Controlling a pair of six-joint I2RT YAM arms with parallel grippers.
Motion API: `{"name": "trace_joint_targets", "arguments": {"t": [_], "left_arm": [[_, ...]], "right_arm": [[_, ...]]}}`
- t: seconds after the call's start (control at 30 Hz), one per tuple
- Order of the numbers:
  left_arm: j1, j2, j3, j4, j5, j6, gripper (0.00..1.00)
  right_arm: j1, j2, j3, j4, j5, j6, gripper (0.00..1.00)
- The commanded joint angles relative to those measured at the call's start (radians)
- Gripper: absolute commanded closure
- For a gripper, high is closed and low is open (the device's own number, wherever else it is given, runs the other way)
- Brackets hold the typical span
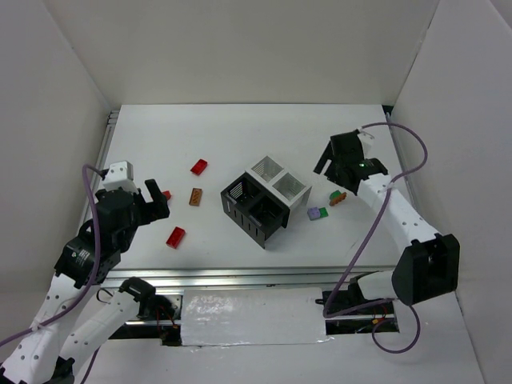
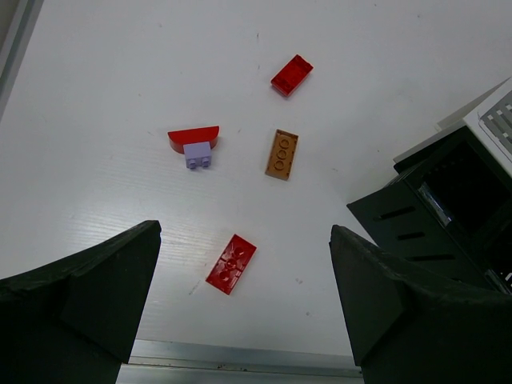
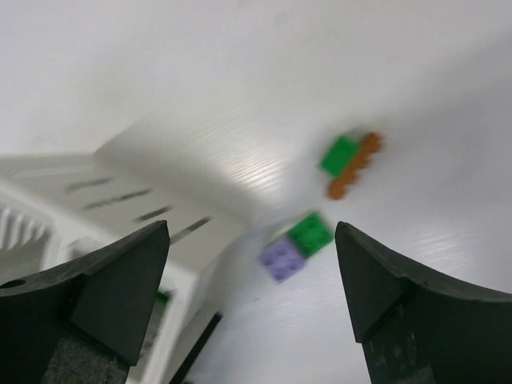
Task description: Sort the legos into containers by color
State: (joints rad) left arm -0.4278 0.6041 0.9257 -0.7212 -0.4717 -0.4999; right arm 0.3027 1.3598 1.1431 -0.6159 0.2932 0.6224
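The left tool (image 2: 245,228) is spread wide over a red lego (image 2: 231,263). The right tool (image 3: 252,225) is spread too, above the purple-green legos (image 3: 296,246).

Red legos (image 2: 231,263), orange-brown plate (image 2: 282,154), lilac brick (image 2: 198,154), seemingly green pieces (image 3: 310,232), black and white containers (image 1: 246,218)

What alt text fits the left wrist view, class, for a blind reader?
On a white table lie two flat red bricks, an orange-brown brick, and a purple brick touching a curved red brick. The left gripper frames the bottom with open fingers; a black bin sits at right.
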Motion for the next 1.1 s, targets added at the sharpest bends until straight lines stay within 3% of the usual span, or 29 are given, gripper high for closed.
{"name": "trace_joint_targets", "arguments": {"t": [0.0, 0.1, 0.43, 0.57, 0.67, 0.9, 0.93, 1.0, 1.03, 1.07], "left_arm": [[0.004, -0.009, -0.004, 0.055, 0.01, 0.015, 0.0], [0.004, -0.004, -0.002, 0.055, 0.013, 0.015, 0.01], [0.004, 0.002, -0.004, 0.057, 0.016, 0.017, 0.01], [0.004, 0.003, -0.004, 0.06, 0.024, 0.018, 0.0], [0.004, 0.003, -0.005, 0.062, 0.028, 0.021, 0.01], [0.004, 0.008, -0.005, 0.063, 0.035, 0.023, 0.01], [0.006, 0.006, -0.005, 0.063, 0.035, 0.023, 0.0], [0.004, 0.005, -0.005, 0.063, 0.033, 0.023, 0.0], [0.006, 0.003, -0.005, 0.062, 0.033, 0.023, 0.01], [0.004, 0.002, -0.005, 0.062, 0.031, 0.021, 0.0]], "right_arm": [[-0.059, -0.059, -0.066, -0.008, 0.145, 0.074, 0.08], [-0.094, -0.03, -0.104, 0.018, 0.147, 0.083, 0.01], [-0.181, 0.266, -0.088, 0.096, 0.055, 0.126, 0.05], [-0.194, 0.324, -0.057, 0.102, 0.035, 0.106, 0.14], [-0.212, 0.344, -0.063, 0.119, -0.015, 0.091, 0.38], [-0.231, 0.383, -0.034, 0.093, -0.074, 0.048, 0.41], [-0.231, 0.392, -0.023, 0.087, -0.086, 0.016, 0.44], [-0.232, 0.413, 0.01, 0.058, -0.097, -0.003, 0.61], [-0.232, 0.414, 0.012, 0.059, -0.101, -0.015, 0.73], [-0.234, 0.409, 0.001, 0.064, -0.098, -0.015, 0.99]]}}
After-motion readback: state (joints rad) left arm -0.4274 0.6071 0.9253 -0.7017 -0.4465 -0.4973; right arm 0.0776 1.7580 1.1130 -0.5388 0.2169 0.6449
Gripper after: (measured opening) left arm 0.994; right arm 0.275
